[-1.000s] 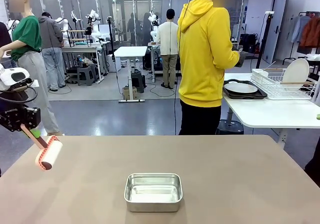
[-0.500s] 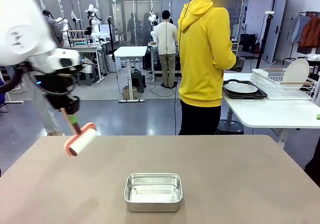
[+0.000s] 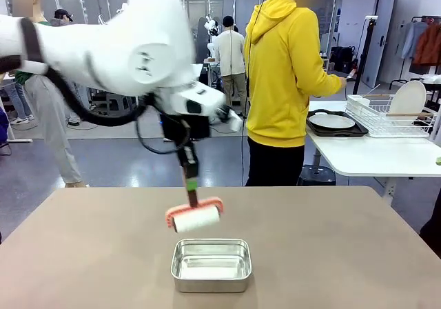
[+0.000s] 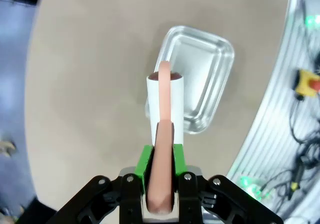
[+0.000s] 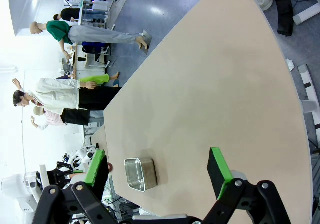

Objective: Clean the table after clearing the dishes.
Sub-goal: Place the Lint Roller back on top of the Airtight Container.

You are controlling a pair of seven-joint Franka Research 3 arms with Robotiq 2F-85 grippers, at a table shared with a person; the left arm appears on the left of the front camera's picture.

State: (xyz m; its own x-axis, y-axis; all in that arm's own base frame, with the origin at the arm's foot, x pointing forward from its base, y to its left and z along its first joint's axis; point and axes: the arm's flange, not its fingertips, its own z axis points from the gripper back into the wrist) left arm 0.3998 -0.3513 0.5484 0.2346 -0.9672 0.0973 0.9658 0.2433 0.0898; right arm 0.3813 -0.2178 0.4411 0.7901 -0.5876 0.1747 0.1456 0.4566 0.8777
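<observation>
- So the left gripper (image 3: 191, 183) has its jaws clamped tight on the salmon-coloured handle of a lint roller (image 3: 196, 218), and the white roll hangs just above the far rim of the steel pan (image 3: 211, 264), not touching it as far as I can tell.
- From the left wrist camera the handle runs straight out between the green pads (image 4: 145, 163), with the roll over the pan's edge and bare table (image 4: 90, 84) next to it.
- Right gripper (image 5: 159, 173) is hanging back with its jaws spread wide and nothing between them, looking down the length of the table.
- My read on the step: this is the part where the roller gets put in the pan. The dishes (image 3: 332, 121) look already cleared, sitting on a dark tray (image 3: 358, 131) on the white side table (image 3: 372, 154) beside the wire rack (image 3: 393, 116), next to the person in the yellow hoodie (image 3: 286, 81).
- To do it well, I'd bring the roll down into the pan, keep the axis level, and let go of the roller there. Steer clear of the pan's rim or it'll get shoved.
- Count: one roller, one pan, two grippers, one plate flat on the tray that I can make out, one more plate standing in the rack. Cutlery is too small to tell.
</observation>
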